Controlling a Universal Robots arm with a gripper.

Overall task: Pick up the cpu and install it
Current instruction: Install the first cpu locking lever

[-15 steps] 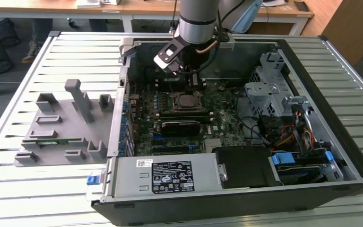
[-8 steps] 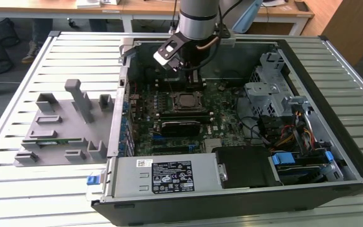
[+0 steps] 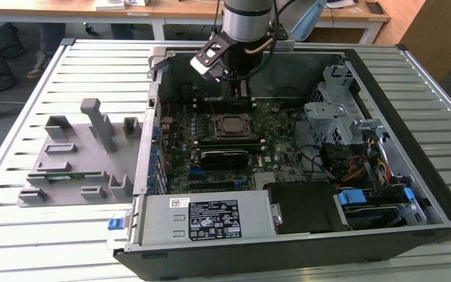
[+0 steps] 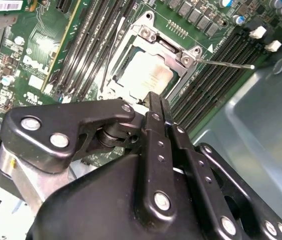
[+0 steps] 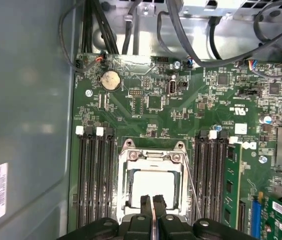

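Slatted grey tabletop (image 3: pixel 45 76) carries an open computer case (image 3: pixel 413 235), and desks stand along the upper edge of the exterior view. We note the gripper (image 5: pixel 152 204) with its two black fingers (image 4: pixel 155 112) pressed nearly together, a thin slit between them and nothing held. In the first wrist view the fingertips sit at the lower centre of the frame, over the near edge of the socket frame (image 5: pixel 126 172). We see the cpu (image 5: pixel 153 184) lying flat inside that frame, silver-white top up; in the second wrist view it (image 4: pixel 143 75) sits at upper centre, just beyond the fingertips, which look apart from it. Dark memory slots (image 5: pixel 97 175) flank the socket on both sides. On the green motherboard (image 5: pixel 190 107) a coin cell (image 5: pixel 111 79) sits toward the upper left. In the exterior view the arm (image 3: pixel 248 20) descends from top centre, and a grey fixture (image 3: pixel 77 161) rests at the left.
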